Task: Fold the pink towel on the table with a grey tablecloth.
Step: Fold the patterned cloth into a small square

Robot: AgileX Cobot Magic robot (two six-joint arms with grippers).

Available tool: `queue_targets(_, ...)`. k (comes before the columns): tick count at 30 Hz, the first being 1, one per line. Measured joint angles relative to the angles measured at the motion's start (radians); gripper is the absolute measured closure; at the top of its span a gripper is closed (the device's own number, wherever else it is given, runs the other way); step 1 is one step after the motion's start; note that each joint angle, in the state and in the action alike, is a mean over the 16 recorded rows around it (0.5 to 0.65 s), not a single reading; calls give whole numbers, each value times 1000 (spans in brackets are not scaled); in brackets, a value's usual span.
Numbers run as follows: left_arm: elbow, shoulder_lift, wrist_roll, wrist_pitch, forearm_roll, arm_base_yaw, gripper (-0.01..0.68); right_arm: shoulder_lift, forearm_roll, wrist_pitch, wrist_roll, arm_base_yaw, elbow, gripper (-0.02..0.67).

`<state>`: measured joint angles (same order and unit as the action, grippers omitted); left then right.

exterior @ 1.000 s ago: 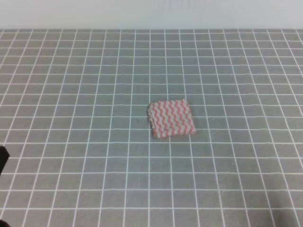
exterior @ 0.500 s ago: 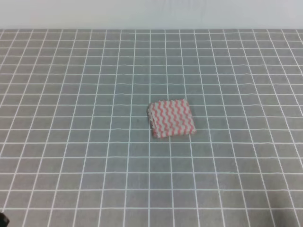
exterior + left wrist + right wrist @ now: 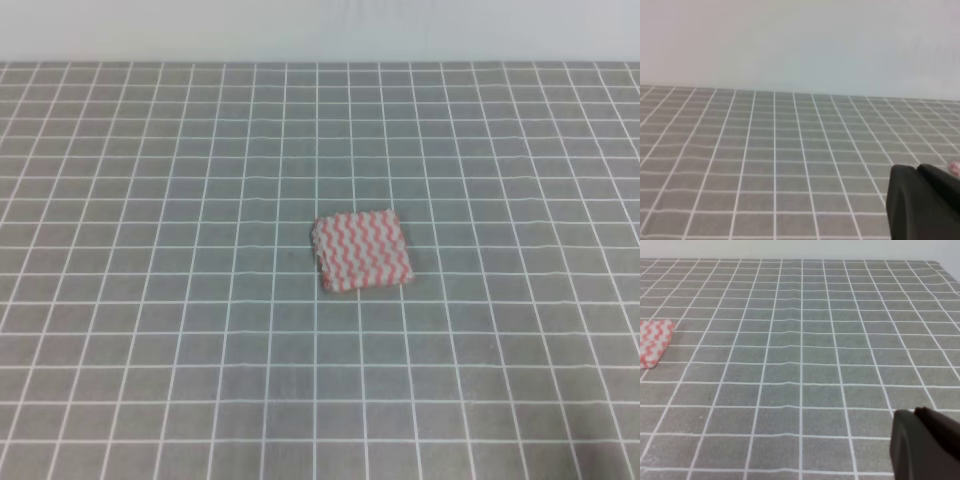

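Pink towel (image 3: 362, 251) is lying folded into a small, thick square near the middle of the table with a grey tablecloth (image 3: 150, 200), well away from every edge. Its red and white wavy stripes are facing up, and stacked layers are showing along its left side. It is sitting slightly askew to the white grid lines.

In the high view neither of my arms is showing over the table.

From my left wrist view I am looking low across the tablecloth toward the far edge and the pale wall (image 3: 800, 40) behind it. Only a dark piece of my left gripper (image 3: 922, 202) is showing at the lower right corner, with a speck of pink just past it at the right border. I cannot tell how far those fingers are parted.

From my right wrist view the towel is peeking in at the left border, resting flat on the cloth. A dark part of my right gripper (image 3: 926, 444) is sitting at the lower right corner, well apart from the towel. I cannot tell its finger spread either.
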<state>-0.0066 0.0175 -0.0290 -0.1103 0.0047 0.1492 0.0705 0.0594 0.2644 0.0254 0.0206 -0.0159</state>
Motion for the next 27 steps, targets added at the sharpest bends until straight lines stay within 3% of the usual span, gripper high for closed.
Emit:
queue_targets(15,18,-41,162,-207,0,-13,675,0,0,2,0,0,3,666)
queue_targets(27,16,-41,180,-246,-3,-13,675,-4,1,4,0,0,8,666)
